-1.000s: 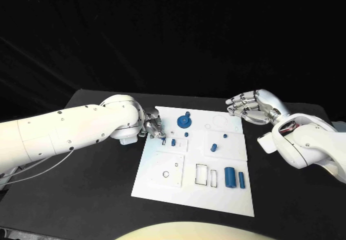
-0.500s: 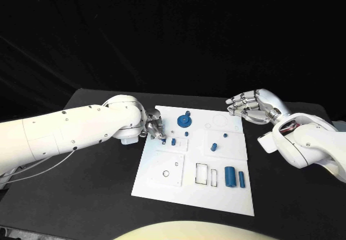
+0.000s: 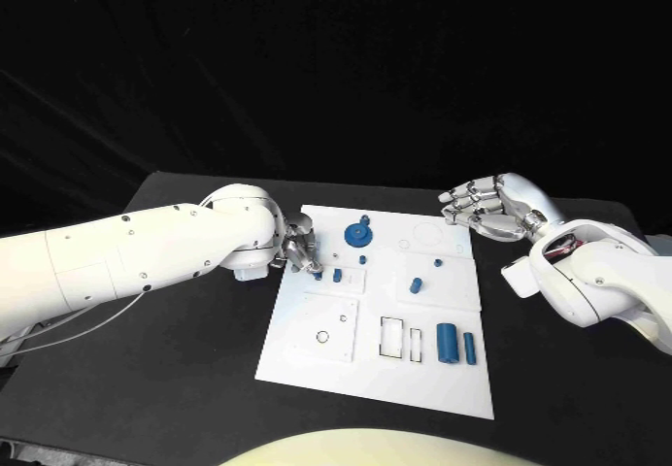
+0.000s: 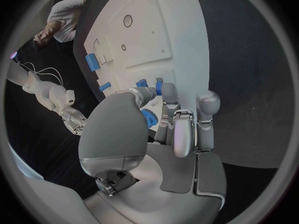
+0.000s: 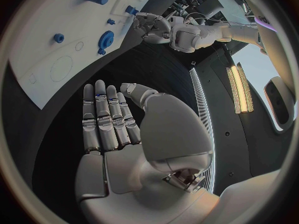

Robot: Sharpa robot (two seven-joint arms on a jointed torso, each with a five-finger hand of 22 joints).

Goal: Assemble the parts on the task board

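Observation:
The white task board (image 3: 322,359) lies mid-table. My left hand (image 3: 297,249) hovers over its left edge, fingers curled down beside two small blue pegs (image 3: 338,276). In the left wrist view the round blue part (image 4: 148,118) seen between the thumb and fingers (image 4: 176,134) is the gear on the board; the pegs (image 4: 159,87) stand just beyond the fingertips. The blue gear (image 3: 358,233) stands at the board's far end. More blue pegs (image 3: 415,284) stand mid-board, and a blue cylinder (image 3: 447,342) and bar (image 3: 469,348) lie near right. My right hand (image 3: 484,208) hangs open off the far right corner, holding nothing (image 5: 109,119).
Rectangular slots (image 3: 402,339) and a round hole (image 3: 323,338) lie in the board's near half. Bare black table (image 3: 168,369) surrounds the board. My left forearm (image 3: 126,257) crosses the table's left side, and the right forearm (image 3: 595,282) sits to the right.
My left hand has shifted slightly at the board's left edge, and a small blue peg still shows by its fingertips. The right hand has stayed put.

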